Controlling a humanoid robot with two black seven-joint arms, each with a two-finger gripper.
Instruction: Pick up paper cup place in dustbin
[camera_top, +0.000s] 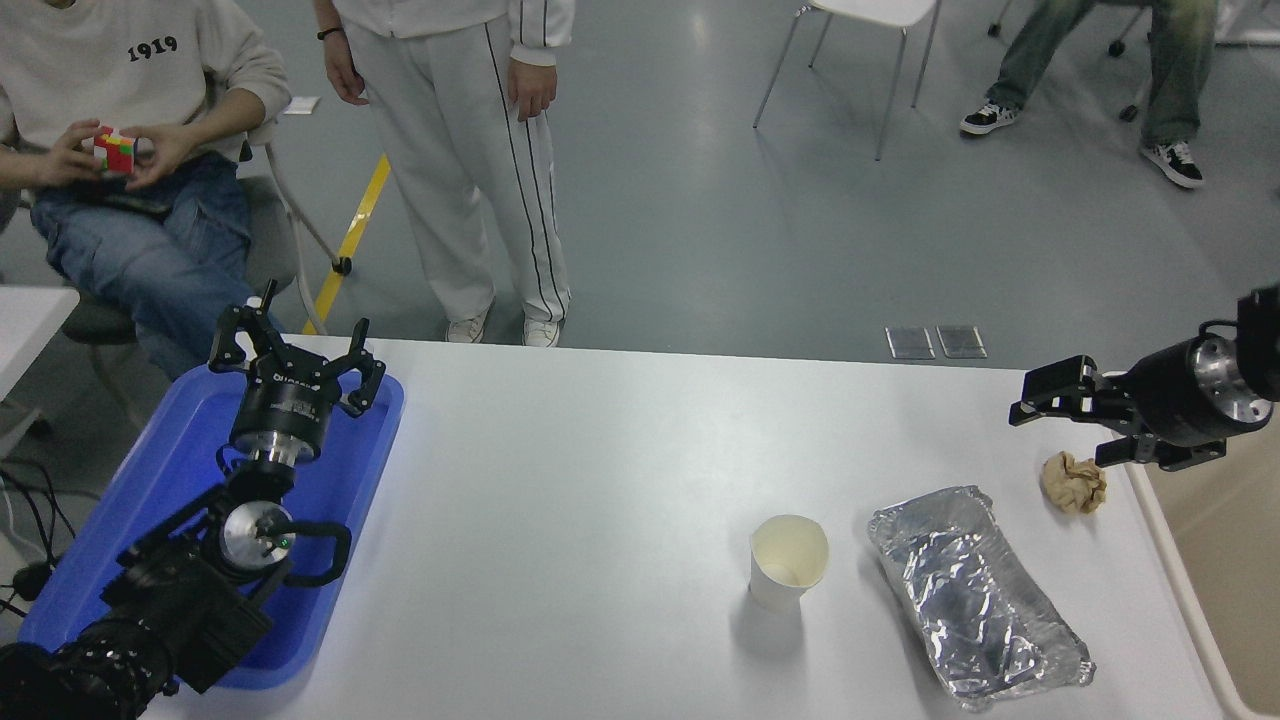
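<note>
Paper cup (789, 562): upright on the white worktop (600, 480), mouth up, just left of the silver foil tray (975, 595).
Right gripper (1060, 425): hovers at the worktop's right edge, beside the crumpled brown paper ball (1073, 482); fingers apart, holding nothing.
Cup from right gripper: nearer the robot and to the left, foil tray between.
Nearer arm: the right, by my judgement.
Left gripper (295, 355): parked over the blue tray (180, 470), fingers spread, empty.
Dustbin (1215, 560): beige, at the right edge.
</note>
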